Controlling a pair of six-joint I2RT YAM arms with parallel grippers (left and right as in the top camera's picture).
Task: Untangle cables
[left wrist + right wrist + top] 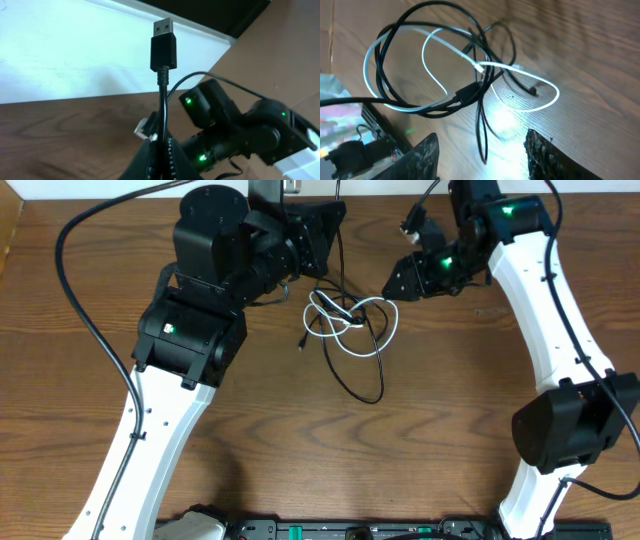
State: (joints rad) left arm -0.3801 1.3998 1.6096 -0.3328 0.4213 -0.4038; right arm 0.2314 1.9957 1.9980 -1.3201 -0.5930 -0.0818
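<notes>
A tangle of thin cables lies on the wooden table: a white cable (pixel 352 317) looped through black cables (pixel 372 376). My left gripper (pixel 322 232) is shut on a black cable just below its USB plug (pixel 163 44), which sticks up past the fingers (pixel 161 159). That cable hangs down to the tangle. My right gripper (pixel 400 283) is open, hovering just right of the tangle. In the right wrist view its fingers (pixel 481 152) straddle a black loop, with the white cable (pixel 432 75) and black cables (pixel 410 30) beyond.
The table's (pixel 420 450) far edge meets a white wall (pixel 60 45) behind the left gripper. The thick arm cable (pixel 85 300) curves along the left. The arm bases stand at the front edge.
</notes>
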